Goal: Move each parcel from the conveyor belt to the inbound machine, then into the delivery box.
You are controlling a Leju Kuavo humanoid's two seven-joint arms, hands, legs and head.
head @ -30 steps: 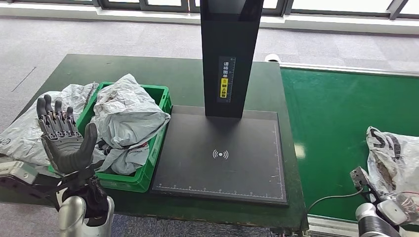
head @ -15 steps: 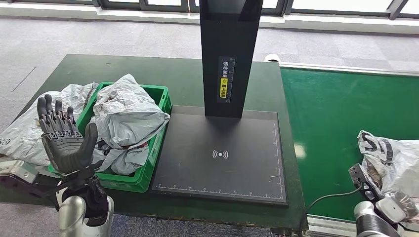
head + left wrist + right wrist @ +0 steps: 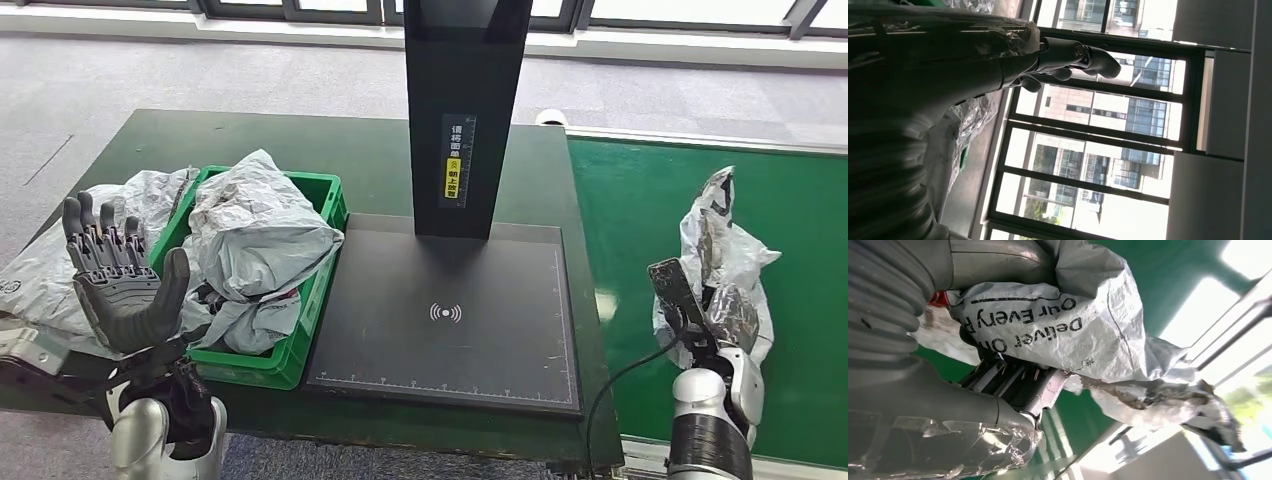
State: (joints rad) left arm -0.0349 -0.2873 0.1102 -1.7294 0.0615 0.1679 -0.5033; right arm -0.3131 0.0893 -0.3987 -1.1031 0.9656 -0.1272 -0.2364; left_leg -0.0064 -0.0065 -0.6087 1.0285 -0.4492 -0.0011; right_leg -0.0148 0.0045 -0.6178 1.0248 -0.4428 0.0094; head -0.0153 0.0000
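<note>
Lifted since before, parcel [image 3: 1088, 330] reads "Deliver", right hand [image 3: 722, 318] gripping.

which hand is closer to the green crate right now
Left. The left hand is raised, open, right beside the green crate; the right hand holds a parcel over the conveyor belt.

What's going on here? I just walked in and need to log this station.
The robot's right hand holds a grey parcel lifted above the green conveyor belt, beside the black inbound machine, whose scan plate is bare. Its left hand is open, palm up, near the green delivery box, which already holds grey parcels. Another grey bag lies outside the box.
</note>
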